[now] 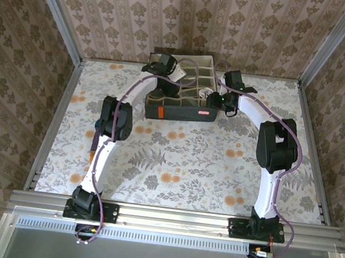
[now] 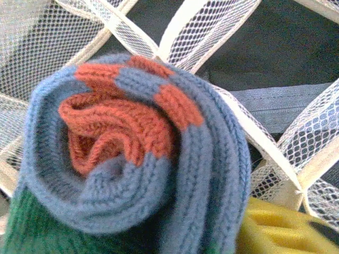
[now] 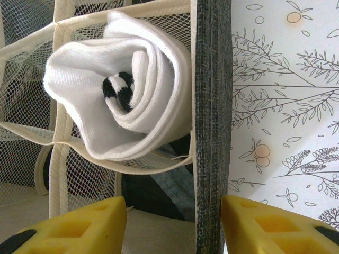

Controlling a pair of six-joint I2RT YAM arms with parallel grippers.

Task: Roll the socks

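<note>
A rolled grey-blue sock (image 2: 132, 159) with an orange cuff and a green toe sits close under the left wrist camera, over the mesh compartments (image 2: 47, 37). My left gripper (image 1: 162, 92) hangs over the left part of the grey box (image 1: 181, 113). One yellow finger (image 2: 280, 230) stands wide to the right beside the roll; the other is hidden behind it. A rolled white sock (image 3: 122, 79) with black stripes sits in a compartment along the right wall. My right gripper (image 3: 175, 227) is open and straddles the box's grey side wall (image 3: 212, 106), the wall lying against its right finger.
The box stands at the back middle of the floral table (image 1: 187, 162), with an orange tag (image 1: 160, 112) and a red label (image 1: 204, 112) on its front. Raised side panels edge the table. Bare tablecloth (image 3: 286, 106) lies just outside the box's right wall.
</note>
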